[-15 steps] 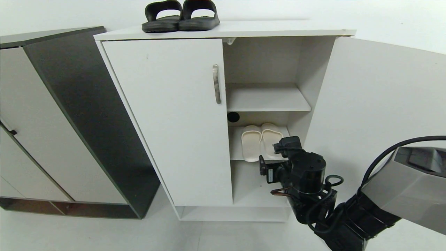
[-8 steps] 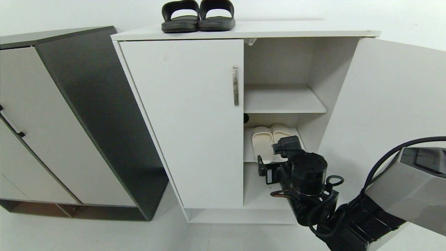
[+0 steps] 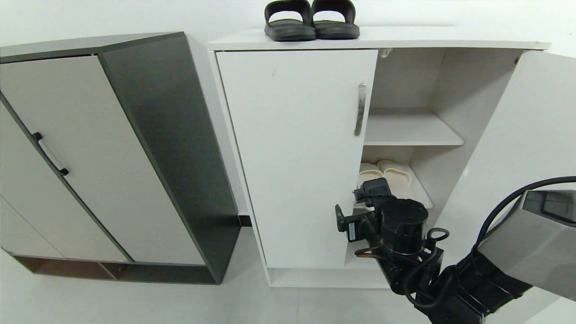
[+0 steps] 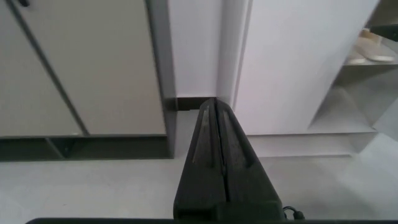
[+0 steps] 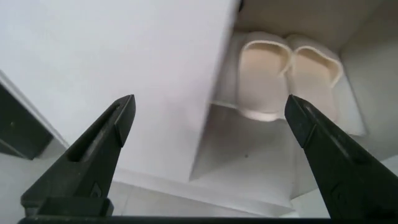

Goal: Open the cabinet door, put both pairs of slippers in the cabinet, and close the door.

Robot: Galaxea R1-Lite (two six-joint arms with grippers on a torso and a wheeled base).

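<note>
Standing against the wall, the white cabinet (image 3: pixel 373 44) has its right door (image 3: pixel 526 135) swung wide open and its left door (image 3: pixel 297 153) shut, a slim metal handle (image 3: pixel 360 109) running upright along that door's inner edge. One pair of black slippers (image 3: pixel 312 20) sits side by side on top of the cabinet, above the shut door. A pair of cream slippers (image 3: pixel 389 173) lies side by side on the middle shelf (image 3: pixel 420 193) inside the open half, toes pointing toward the back; the upper shelf (image 3: pixel 409 130) is above them. The right arm is in front of the open half, low down, and the right wrist view has the right end effector (image 5: pixel 209 104) spread wide, its two dark fingers (image 5: pixel 93 155) far apart and holding nothing, facing the edge of the shut door and the cream slippers beyond. The left end effector (image 4: pixel 215 106) has its fingers pressed together with nothing between them, and it hangs low over the floor (image 3: pixel 135 301), aimed at the gap between the white cabinet and a dark grey cabinet (image 3: pixel 171 135) just beside it. That grey cabinet has a pale door (image 3: pixel 67 157) with a black handle (image 3: pixel 50 154).
</note>
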